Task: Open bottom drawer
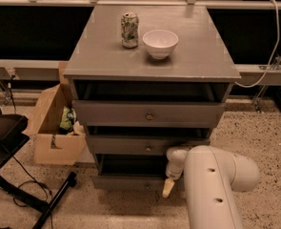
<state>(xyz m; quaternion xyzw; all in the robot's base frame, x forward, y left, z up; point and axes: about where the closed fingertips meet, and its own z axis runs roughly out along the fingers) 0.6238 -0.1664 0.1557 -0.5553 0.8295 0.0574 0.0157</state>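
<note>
Grey wood makes up the single chest [152,73] at the centre of the frame. Three drawers are counted in it: a top drawer [111,113], a middle drawer [116,145] and the bottom drawer [123,181], which sits lowest, at the lower centre. Three small round knobs [149,116] are counted, one on each front. Every front is seen standing a little forward of the frame, with a dark gap above it.

Two things are carried on the tabletop [197,51]: one green can [129,30], upright, and one white bowl [160,43] just beside it on the right. Both are set toward the near half, a little back from the front edge.

One open cardboard box [49,137] is placed just beside the chest on the left, and one black stand [16,175] fills the lower left corner. Speckled floor [264,137] is seen to the right of the chest and along the bottom edge.

One white arm [216,190] rises from the lower right. Its pincer [167,187] is pointed downward in front of the right part of the bottom drawer's front, just right of the lowest of the knobs. The pincer is open, but whether the front is touched cannot be told; nothing is seen held in it.
</note>
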